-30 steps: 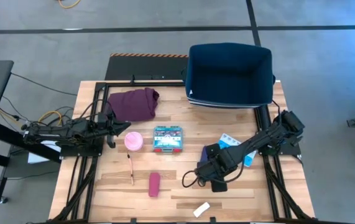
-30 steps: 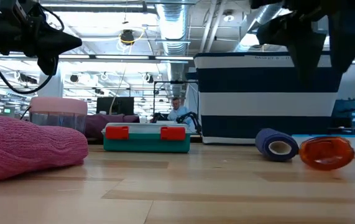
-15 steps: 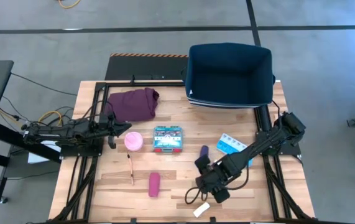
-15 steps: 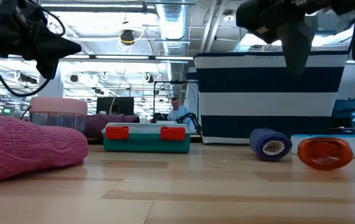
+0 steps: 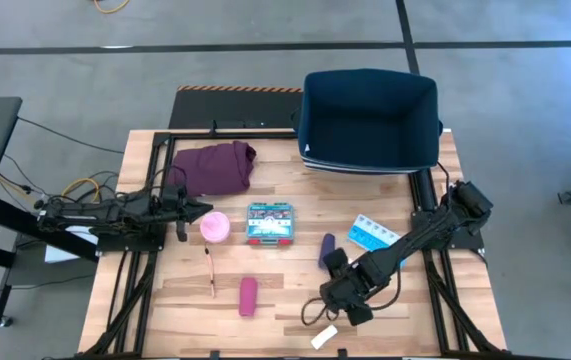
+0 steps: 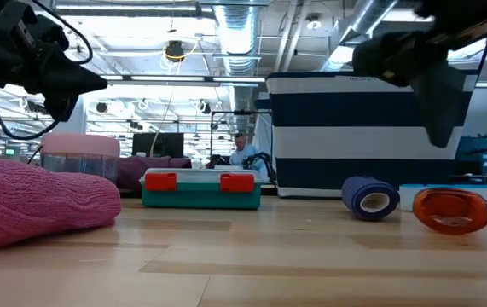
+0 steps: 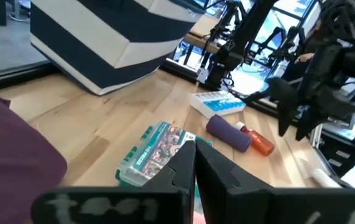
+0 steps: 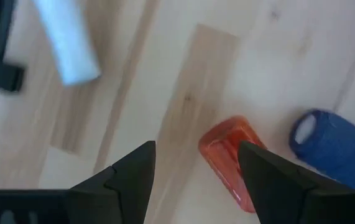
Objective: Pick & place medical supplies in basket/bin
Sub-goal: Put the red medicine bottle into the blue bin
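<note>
Supplies all lie on the worktop; the bin [image 5: 370, 120] looks empty. My right jaws [image 8: 193, 165] hang open, holding nothing, above the red-capped vial [image 8: 230, 158], beside the navy roll [image 8: 332, 146]. My left jaws [image 7: 194, 163] wait shut, empty.

No text, label or number is legible; faint dark lettering on the striped bin [image 6: 367, 128] is unreadable.
</note>
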`<action>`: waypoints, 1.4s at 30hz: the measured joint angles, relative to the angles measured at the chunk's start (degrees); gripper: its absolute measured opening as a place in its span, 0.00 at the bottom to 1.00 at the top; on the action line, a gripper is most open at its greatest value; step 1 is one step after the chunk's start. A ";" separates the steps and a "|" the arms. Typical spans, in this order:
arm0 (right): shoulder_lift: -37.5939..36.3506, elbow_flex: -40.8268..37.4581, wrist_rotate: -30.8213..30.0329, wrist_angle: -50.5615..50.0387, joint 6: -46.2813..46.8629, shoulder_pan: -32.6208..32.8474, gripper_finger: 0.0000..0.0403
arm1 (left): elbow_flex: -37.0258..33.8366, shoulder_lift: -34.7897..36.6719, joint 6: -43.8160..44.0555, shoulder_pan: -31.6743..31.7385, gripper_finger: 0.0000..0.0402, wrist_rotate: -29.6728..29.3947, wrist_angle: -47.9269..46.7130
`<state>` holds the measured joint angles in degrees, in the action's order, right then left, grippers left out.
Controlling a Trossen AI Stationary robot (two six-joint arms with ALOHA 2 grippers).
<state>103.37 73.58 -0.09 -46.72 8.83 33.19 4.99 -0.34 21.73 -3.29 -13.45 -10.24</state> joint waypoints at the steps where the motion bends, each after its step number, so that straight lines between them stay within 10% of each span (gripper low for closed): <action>1: 0.00 0.00 -0.14 0.00 -1.79 0.19 0.56 | 0.00 0.00 -0.56 0.00 0.00 0.02 -0.27; 42: 0.02 0.05 -5.40 -8.55 -0.32 3.41 0.56 | 0.10 -0.02 -2.16 0.01 0.00 -0.02 -2.54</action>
<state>103.39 73.63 -5.49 -55.27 8.51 36.60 5.09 -0.36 19.56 -3.28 -13.47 -12.78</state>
